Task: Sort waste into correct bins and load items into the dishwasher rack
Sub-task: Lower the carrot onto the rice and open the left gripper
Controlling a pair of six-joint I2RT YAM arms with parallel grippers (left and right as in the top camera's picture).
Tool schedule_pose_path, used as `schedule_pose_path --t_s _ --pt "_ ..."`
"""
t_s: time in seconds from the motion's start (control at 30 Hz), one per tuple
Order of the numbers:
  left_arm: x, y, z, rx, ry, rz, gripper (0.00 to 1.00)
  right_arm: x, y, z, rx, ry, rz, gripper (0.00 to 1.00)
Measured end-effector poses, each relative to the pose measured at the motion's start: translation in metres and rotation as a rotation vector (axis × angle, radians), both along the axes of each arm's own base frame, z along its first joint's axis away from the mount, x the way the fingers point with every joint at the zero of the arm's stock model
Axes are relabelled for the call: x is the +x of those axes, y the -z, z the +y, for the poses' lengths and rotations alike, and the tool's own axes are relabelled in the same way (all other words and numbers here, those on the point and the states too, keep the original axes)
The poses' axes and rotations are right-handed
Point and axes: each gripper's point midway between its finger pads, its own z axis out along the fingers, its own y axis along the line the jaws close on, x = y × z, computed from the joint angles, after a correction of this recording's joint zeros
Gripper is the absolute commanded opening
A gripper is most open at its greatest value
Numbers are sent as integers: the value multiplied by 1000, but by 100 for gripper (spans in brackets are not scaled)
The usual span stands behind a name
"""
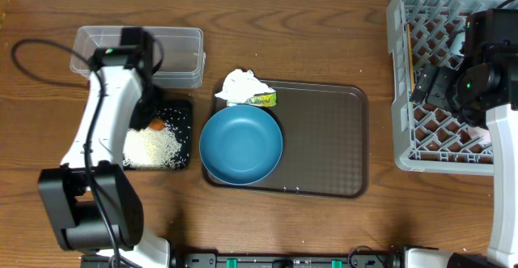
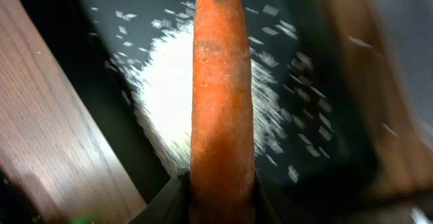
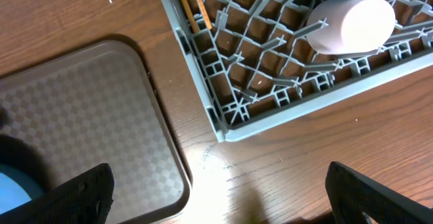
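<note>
My left gripper (image 2: 222, 198) is shut on the small orange carrot (image 2: 222, 102), which points away from the jaws above the black tray (image 2: 325, 149) and its heap of rice (image 2: 179, 95). From overhead the carrot (image 1: 155, 124) shows beside the left arm, just above the rice (image 1: 152, 146). The teal-blue bowl (image 1: 241, 144) sits on the brown tray (image 1: 324, 138), with the white tissue (image 1: 241, 84) and yellow-green wrapper (image 1: 263, 99) at its far edge. My right gripper (image 3: 223, 197) stands wide open and empty over the table near the grey rack's corner (image 3: 220, 126). The rack holds a white cup (image 3: 352, 24) and chopsticks (image 3: 193, 7).
The clear plastic tub (image 1: 174, 53) stands behind the black tray (image 1: 184, 110). The grey rack (image 1: 402, 74) fills the right side, with the right arm over it. A black cable loops from the left arm at the far left (image 1: 24, 57).
</note>
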Motion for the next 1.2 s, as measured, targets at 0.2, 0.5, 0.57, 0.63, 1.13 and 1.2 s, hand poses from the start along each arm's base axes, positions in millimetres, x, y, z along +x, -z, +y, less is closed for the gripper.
schedule_pose_path --t_s 0.2,0.5,0.57,0.63,1.13,1.2 --pt "-24 43 28 -5 -97 32 33 0 0 0 0 0 0 99" --pt "-25 56 31 -32 -96 19 36 0 0 0 0 0 0 99" --pt "-22 56 29 -44 -77 8 42 0 0 0 0 0 0 99" --pt "-20 57 27 -54 -57 4 47 0 0 0 0 0 0 99" --pt "-13 54 4 -189 33 -28 49 0 0 0 0 0 0 99" --pt "-10 43 -4 -222 52 -73 49 0 0 0 0 0 0 99"
